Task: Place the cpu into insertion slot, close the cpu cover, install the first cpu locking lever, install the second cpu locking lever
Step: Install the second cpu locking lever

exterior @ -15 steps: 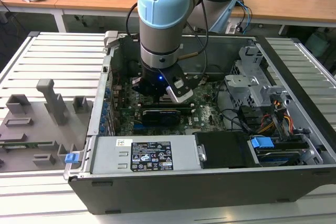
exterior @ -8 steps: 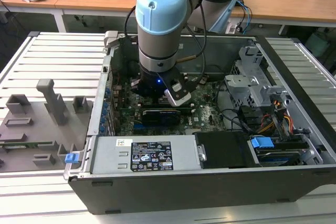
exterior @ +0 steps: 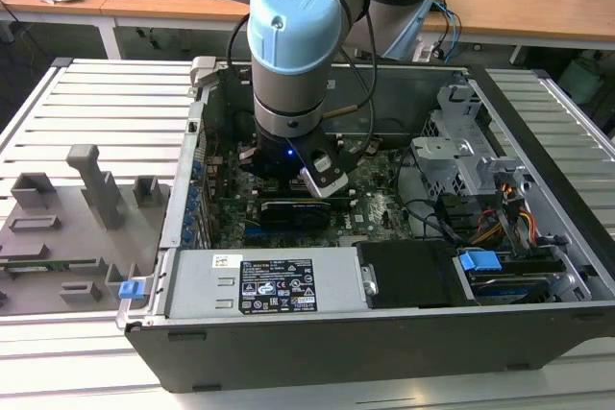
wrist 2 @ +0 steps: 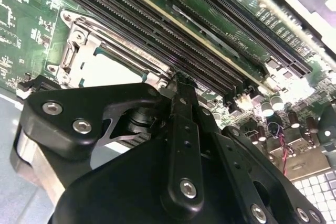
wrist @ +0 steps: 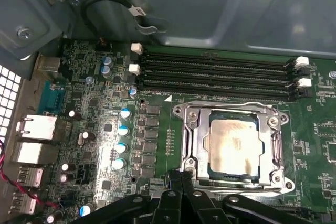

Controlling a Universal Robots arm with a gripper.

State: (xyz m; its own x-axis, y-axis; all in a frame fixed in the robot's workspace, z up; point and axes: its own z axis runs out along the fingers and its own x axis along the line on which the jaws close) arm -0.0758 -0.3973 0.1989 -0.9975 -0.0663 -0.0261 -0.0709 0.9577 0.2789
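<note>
The cpu [wrist: 233, 148] lies flat in the insertion slot [wrist: 209, 170], pale metal face up, on the green board. The cpu cover [wrist: 195, 139] is down around it as a metal frame, with the chip showing through its window. My gripper [wrist: 181, 176] is shut with nothing between its fingers, and its tips sit right at one corner of the cover. The second wrist view has the cpu [wrist 2: 113, 69] and cover [wrist 2: 77, 51] just beyond my gripper [wrist 2: 177, 80]. In the exterior view the arm reaches down into the open computer case [exterior: 538, 156], over the board [exterior: 380, 208].
Long black memory slots [wrist: 215, 74] run beside the socket. Blue-topped capacitors [wrist: 123, 129] and rear ports [wrist: 37, 129] stand on its other side. A black cable [wrist: 105, 1] loops by the case wall. The power supply [exterior: 274, 285], drive cage [exterior: 471, 160] and a grey fixture [exterior: 67, 228] surround the work.
</note>
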